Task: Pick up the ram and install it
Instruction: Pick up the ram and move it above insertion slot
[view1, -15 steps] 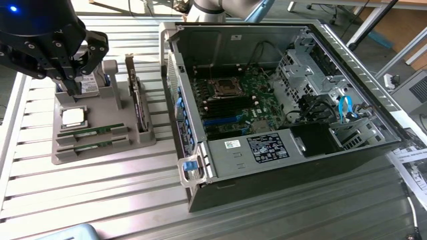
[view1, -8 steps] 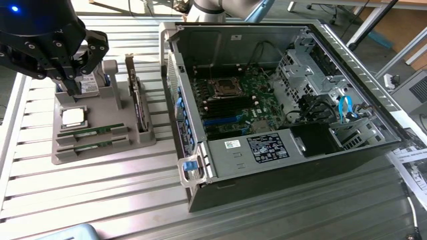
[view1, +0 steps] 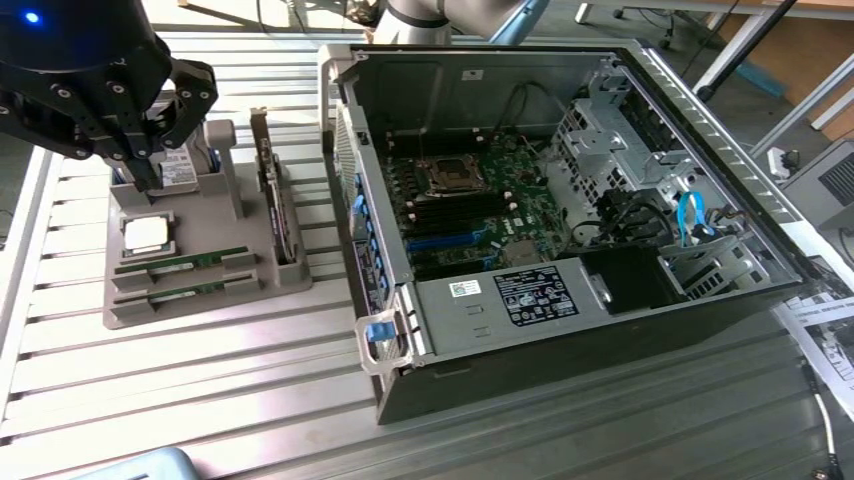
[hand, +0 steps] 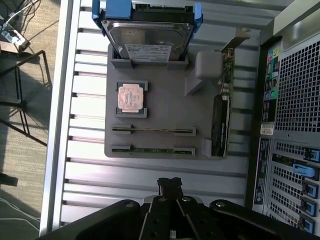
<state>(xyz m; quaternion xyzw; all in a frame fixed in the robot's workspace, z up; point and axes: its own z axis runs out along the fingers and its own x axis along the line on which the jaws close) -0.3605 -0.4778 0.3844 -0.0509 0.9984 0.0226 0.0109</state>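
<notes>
Two long green ram sticks stand on edge in slots of a grey holder tray (view1: 134, 315) (hand: 160, 107): one ram stick (view1: 180, 264) (hand: 152, 130) lies nearer the CPU, the other ram stick (view1: 171, 293) (hand: 152, 150) runs along the tray's edge. My black gripper (view1: 140, 168) (hand: 170, 183) hovers high above the tray at the exterior view's upper left, shut with nothing between its fingers. In the wrist view its fingertips sit just off the tray edge closest to the ram sticks.
The tray also holds a square silver CPU (view1: 146, 233) (hand: 132, 96), a hard drive (view1: 175, 172) (hand: 147, 37) and an upright expansion card (view1: 274, 190) (hand: 220, 120). An open computer case (view1: 561, 200) (hand: 290, 125) with its motherboard (view1: 467, 205) lies to the exterior view's right on a slatted metal table (view1: 200, 380).
</notes>
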